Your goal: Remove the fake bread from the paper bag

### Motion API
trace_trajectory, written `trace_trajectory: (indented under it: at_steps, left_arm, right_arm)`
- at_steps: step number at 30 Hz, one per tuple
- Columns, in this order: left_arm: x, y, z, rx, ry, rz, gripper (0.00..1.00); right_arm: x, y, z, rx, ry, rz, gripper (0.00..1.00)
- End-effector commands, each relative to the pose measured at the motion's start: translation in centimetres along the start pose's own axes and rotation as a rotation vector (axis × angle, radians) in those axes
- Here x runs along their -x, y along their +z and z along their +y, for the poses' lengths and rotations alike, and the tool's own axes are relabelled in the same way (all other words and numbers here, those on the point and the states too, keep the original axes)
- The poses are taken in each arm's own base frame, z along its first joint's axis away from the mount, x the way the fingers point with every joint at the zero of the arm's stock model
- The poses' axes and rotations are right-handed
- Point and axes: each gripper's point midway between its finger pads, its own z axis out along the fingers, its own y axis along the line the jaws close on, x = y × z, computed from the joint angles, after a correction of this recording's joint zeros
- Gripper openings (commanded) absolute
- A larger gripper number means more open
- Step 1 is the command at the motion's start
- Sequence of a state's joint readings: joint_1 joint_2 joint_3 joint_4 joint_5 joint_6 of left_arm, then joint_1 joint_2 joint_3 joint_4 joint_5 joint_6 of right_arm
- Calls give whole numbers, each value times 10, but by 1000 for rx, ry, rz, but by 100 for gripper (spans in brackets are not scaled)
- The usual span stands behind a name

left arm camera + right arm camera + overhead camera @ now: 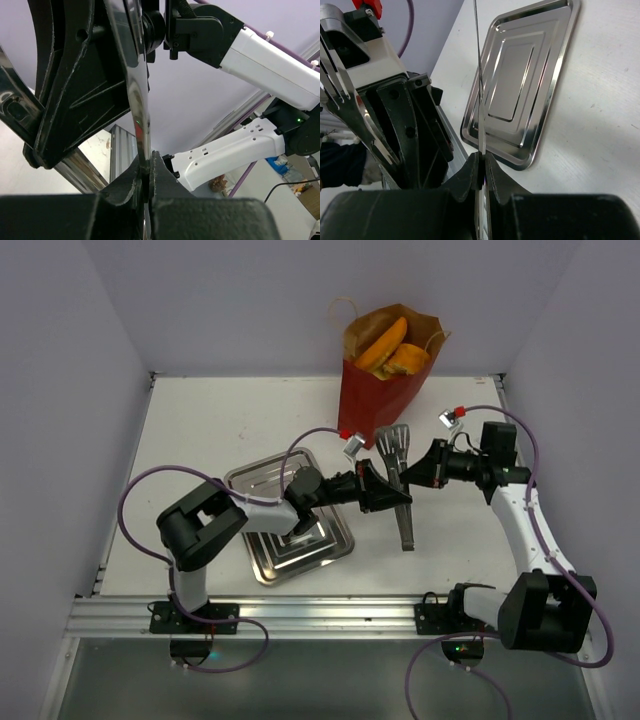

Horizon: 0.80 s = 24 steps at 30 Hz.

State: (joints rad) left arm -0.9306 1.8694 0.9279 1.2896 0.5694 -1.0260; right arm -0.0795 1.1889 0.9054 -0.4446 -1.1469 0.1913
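Note:
The dark red paper bag [378, 400] stands upright at the back of the table. Golden-orange fake bread [388, 346] sticks out of its open top. Metal tongs [402, 495] with slotted ends are held between the two arms in front of the bag. My left gripper [385, 495] is shut on one thin metal arm of the tongs [137, 100], seen edge-on between its pads. My right gripper [418, 472] is shut on the other tongs arm [479, 100]. Both grippers are in front of the bag and apart from it. The bag is out of both wrist views.
A silver metal tray [262, 480] lies left of centre under the left arm; it also shows in the right wrist view [525, 75]. The tongs' slotted head [337, 95] shows at the left of the right wrist view. Walls enclose the table.

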Motion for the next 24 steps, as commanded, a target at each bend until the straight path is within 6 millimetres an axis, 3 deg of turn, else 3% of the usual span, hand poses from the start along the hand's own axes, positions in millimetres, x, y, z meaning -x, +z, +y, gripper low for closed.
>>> trace_trajectory:
  at_steps: [1, 2, 4, 5, 8, 9, 14, 15, 17, 18, 19, 20, 21, 22, 23, 24]
  left_arm:
    - [16, 6, -30, -115, 84, -51, 0]
    - [16, 5, -30, -114, 89, -50, 0]
    - [17, 4, -32, -111, 95, -49, 0]
    - [16, 3, -30, -99, 103, -43, 0]
    - [14, -1, -31, -76, 125, -23, 0]
    - [16, -2, -35, -76, 137, -18, 0]
    - [5, -19, -23, 19, 164, 40, 0]
    - [11, -23, -28, 26, 180, 33, 0]
    - [4, -36, -17, 92, 173, 69, 0]
    - [14, -44, -20, 116, 191, 57, 0]
    - [6, -56, -5, 194, 170, 101, 0]
    - [25, -68, -2, 247, 188, 71, 0]
    - [31, -80, 8, 309, 181, 79, 0]
    - [24, -101, 29, 426, 127, 134, 0]
    - [45, -112, 29, 479, 139, 112, 0]
    - [68, -140, 51, 594, 156, 97, 0]
  right_arm:
    - [5, -3, 13, 45, -95, -24, 3]
    - [5, -3, 14, 53, -103, -23, 7]
    - [3, -5, 16, 47, -131, -20, 29]
    - [3, -6, 15, 40, -146, -17, 46]
    - [6, -11, 12, -27, -242, -10, 71]
    - [7, -13, 11, -44, -291, -9, 75]
    - [11, -22, 14, -100, -377, -28, 82]
    - [13, -24, 11, -126, -390, -33, 83]
    - [16, -29, 11, -151, -419, -44, 84]
    - [17, -31, 8, -172, -429, -50, 84]
    - [19, -34, 8, -181, -439, -58, 84]
    - [21, -38, 3, -208, -442, -69, 84]
    - [22, -40, 3, -215, -445, -74, 84]
    - [22, -42, 0, -230, -444, -79, 84]
    - [23, -44, -4, -247, -438, -85, 84]
    - [23, -46, -7, -261, -439, -90, 85]
